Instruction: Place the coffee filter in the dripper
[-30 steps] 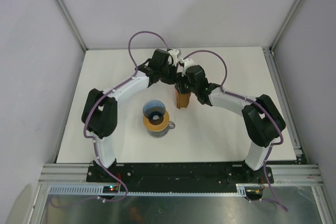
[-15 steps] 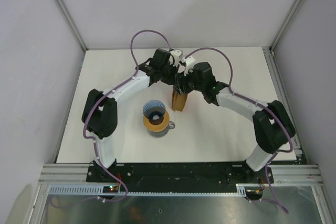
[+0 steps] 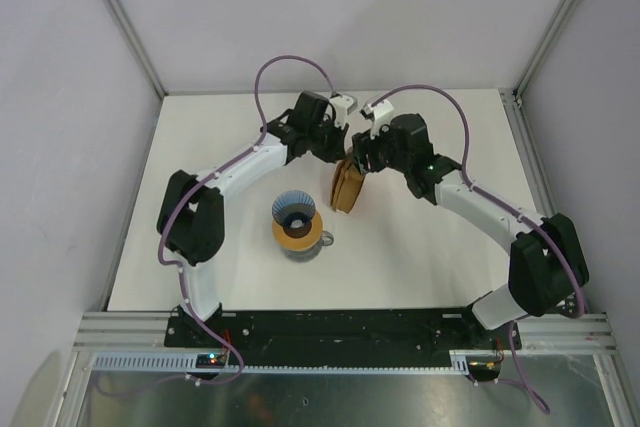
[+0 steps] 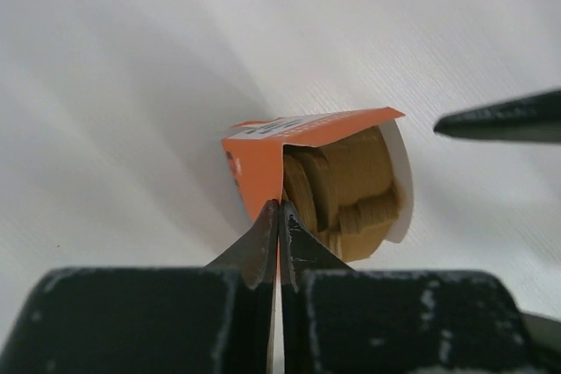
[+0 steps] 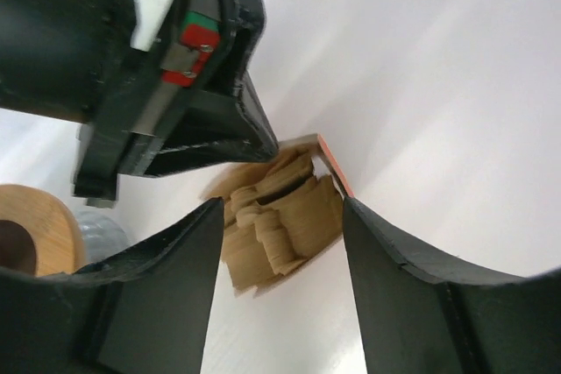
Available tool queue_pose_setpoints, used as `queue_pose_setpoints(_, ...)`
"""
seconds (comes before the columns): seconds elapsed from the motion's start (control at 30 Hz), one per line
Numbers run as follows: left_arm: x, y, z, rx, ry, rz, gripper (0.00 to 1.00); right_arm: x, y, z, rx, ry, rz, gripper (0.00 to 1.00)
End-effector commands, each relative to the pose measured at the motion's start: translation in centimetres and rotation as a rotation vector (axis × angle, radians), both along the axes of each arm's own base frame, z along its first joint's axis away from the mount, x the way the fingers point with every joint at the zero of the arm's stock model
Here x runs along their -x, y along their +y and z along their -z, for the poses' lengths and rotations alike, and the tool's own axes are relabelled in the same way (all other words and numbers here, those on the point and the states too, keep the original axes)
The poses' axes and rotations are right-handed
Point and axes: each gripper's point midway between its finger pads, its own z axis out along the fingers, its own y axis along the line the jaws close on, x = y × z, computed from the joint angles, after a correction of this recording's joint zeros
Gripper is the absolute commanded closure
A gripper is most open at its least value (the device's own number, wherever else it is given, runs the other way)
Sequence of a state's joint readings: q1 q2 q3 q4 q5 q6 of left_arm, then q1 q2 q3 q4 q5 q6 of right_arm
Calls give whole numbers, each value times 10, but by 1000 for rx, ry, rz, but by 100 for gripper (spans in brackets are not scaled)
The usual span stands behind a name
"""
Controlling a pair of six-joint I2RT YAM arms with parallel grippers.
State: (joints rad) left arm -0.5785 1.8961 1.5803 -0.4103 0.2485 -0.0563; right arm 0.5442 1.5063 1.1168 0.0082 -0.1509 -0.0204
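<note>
While in packet [image 4: 254,162], tan filters [image 4: 346,183] (curled)

The desk [image 3: 210,137] is plain white. The packet [image 4: 256,172] is bright orange on the outside (with a strip of white print along its top edge) and white on the inside. The stacked papers [image 4: 346,190] in it are light tan. The dripper [image 3: 288,204] is translucent blue with fine ribs and a dark centre, and the ring [image 3: 312,237] under it is tan-orange. The left arm [image 3: 245,162] and the right arm [image 3: 480,202] are white with black joints, and their cables [image 3: 290,61] are purple. The left fingers [image 4: 254,251] and the right fingers [image 5: 166,295] are black. Above the left ones sits a small red and green label [image 5: 195,39].
</note>
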Motion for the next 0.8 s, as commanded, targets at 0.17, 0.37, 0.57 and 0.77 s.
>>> queue_pose_setpoints(0.17, 11, -32, -39, 18, -167, 199, 100, -2, -38, 9, 146, -28, -37, 29)
queue_pose_setpoints(0.37, 13, -37, -35, -2, -179, 225, 100, -2, -37, 25, 139, 18, -96, 33)
queue_pose_setpoints(0.57, 17, -42, -32, -18, -191, 251, 100, -6, -34, 43, 121, 69, -109, 38)
queue_pose_setpoints(0.77, 18, -41, -30, -32, -197, 260, 100, -10, -37, 51, 91, 108, -97, 56)
